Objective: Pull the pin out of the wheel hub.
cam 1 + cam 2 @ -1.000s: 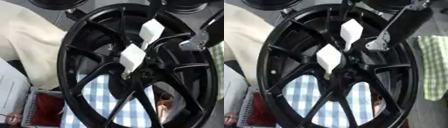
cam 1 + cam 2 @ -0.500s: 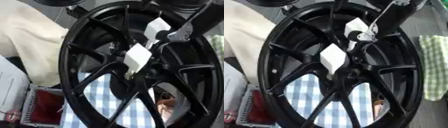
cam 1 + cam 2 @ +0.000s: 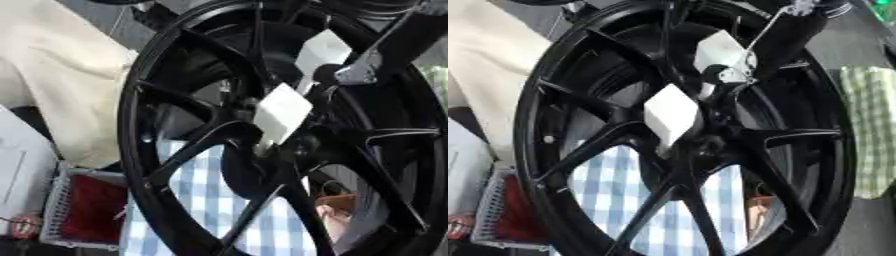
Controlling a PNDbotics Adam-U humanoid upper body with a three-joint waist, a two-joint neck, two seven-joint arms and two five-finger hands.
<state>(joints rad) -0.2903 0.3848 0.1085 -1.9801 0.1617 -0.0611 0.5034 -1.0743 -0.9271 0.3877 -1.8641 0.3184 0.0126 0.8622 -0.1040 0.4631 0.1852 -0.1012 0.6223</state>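
Reaching down from the upper right corner, the robot's right hand (image 3: 730,80) meets the wheel just above its centre. Its black forearm crosses the rim, and a silver bracket shows near the wrist. The dark fingers merge with the black spokes behind them, so it cannot be told whether they are curled or straight, nor whether they hold anything. They sit between the two white blocks, touching or very near the upper block (image 3: 717,49).

The lower white block (image 3: 670,114) is a matte, cube-shaped piece tilted on one corner, lying over the hub (image 3: 702,142) where the spokes join. The upper block looks alike and sits higher, against the inner barrel. Which of these is the pin, or whether the pin is a smaller part hidden under the hand, cannot be made out.

The wheel (image 3: 166,145) is a glossy black alloy rim with slim forked spokes, lying nearly flat and filling most of both views; its top and bottom edges are cut off. Through the spoke gaps shows a blue-and-white checked cloth (image 3: 192,200). A cream fabric sheet (image 3: 70,95) lies crumpled to the left. Lower left is a white wire basket (image 3: 61,200) with something red inside. A green checked cloth (image 3: 872,125) lies at the right edge.
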